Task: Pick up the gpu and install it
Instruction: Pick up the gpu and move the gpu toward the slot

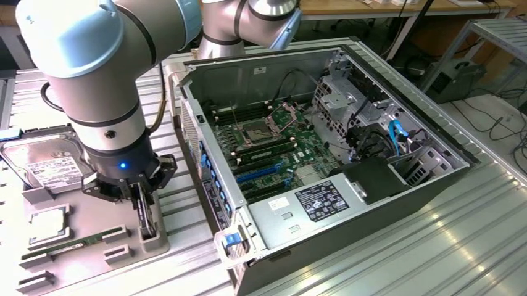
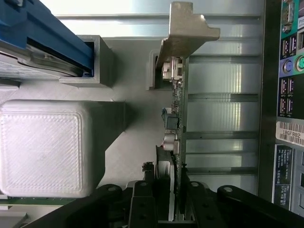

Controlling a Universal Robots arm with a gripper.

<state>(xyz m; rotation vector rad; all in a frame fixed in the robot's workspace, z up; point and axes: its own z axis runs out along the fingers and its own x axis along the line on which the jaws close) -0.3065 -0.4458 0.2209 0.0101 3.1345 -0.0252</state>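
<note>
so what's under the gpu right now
A grey holder: the gpu stands on edge in its slot. The card's lower edge is hidden inside the slot, and the pincer covers its top.

an open computer case (image 1: 371,253) lay on the ribbed metal table (image 1: 461,234), its motherboard (image 1: 284,148) exposed. at the exterior view's left, a grey holder (image 1: 91,271) carried a hard drive (image 1: 45,163) and a ram stick (image 1: 70,245).

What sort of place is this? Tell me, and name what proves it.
Likely a robotics lab bench for computer assembly: an open computer case with its motherboard exposed, a grey fixture holding a hard drive, and the arm's claw at the gpu.
</note>
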